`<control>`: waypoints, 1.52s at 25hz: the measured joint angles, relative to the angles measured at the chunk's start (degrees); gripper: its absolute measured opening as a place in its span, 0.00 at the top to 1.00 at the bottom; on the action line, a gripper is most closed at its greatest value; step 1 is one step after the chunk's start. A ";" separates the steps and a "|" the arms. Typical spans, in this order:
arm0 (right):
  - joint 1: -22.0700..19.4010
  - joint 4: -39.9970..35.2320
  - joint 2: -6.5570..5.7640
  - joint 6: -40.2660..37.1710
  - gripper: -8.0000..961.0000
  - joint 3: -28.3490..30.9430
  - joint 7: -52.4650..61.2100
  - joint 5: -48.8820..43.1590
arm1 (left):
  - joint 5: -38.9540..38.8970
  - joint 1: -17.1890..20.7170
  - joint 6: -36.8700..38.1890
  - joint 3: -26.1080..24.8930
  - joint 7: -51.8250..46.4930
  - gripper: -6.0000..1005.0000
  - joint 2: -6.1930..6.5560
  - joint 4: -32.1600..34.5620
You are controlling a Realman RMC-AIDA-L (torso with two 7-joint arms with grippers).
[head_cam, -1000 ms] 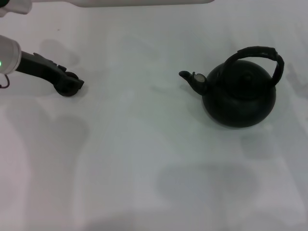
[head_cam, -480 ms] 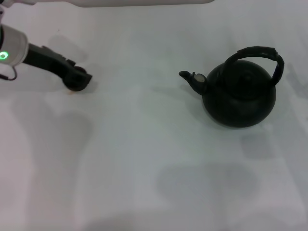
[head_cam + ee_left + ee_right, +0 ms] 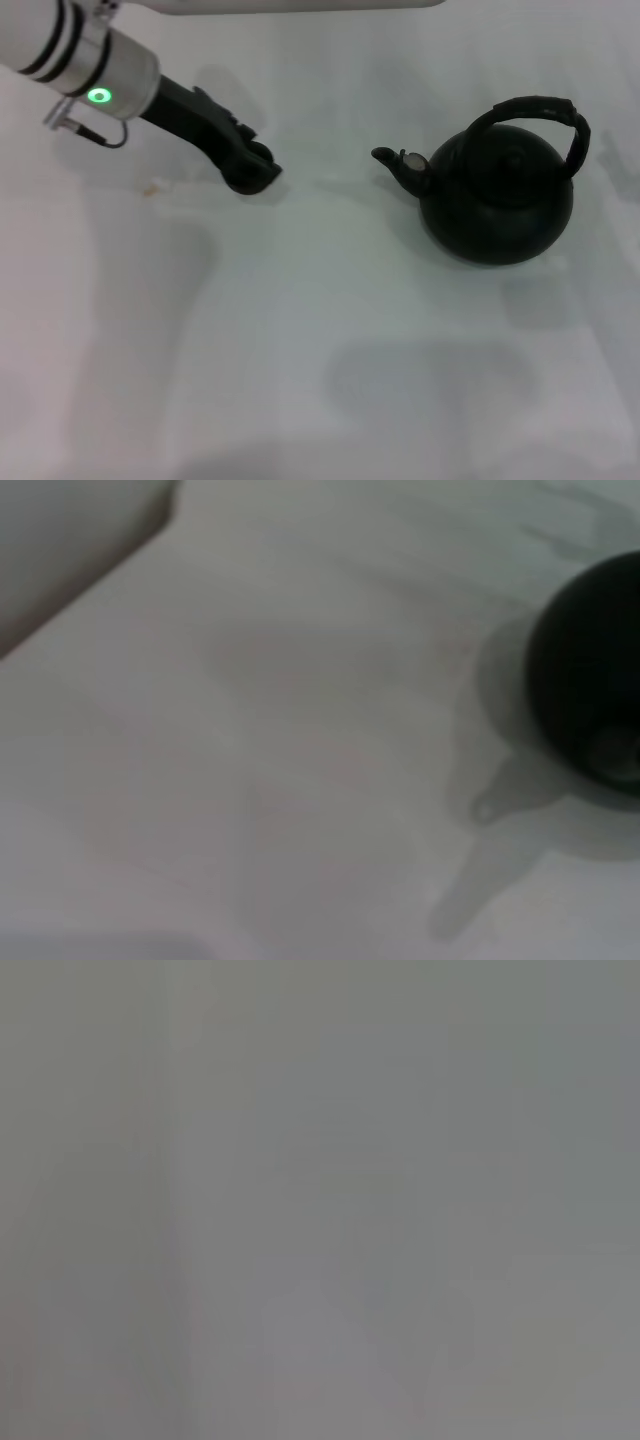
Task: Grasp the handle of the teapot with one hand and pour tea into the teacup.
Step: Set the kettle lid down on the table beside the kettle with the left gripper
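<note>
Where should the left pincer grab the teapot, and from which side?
Take the teapot by its handle, probably at the top of the arch, coming from above: it stands upright, clear of the lid. The left pincer sits off to the left of the spout.

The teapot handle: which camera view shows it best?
The head view shows it best: the handle arches whole over the teapot, with nothing covering it. The left wrist view catches only a dark rounded part of the teapot at its edge, without the handle. The right wrist view shows nothing of it.
</note>
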 joint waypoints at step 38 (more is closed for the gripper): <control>0.67 0.01 -0.14 0.09 0.11 0.00 0.00 0.00 | 10.98 -2.22 -8.66 -0.19 -4.67 0.34 -0.24 15.73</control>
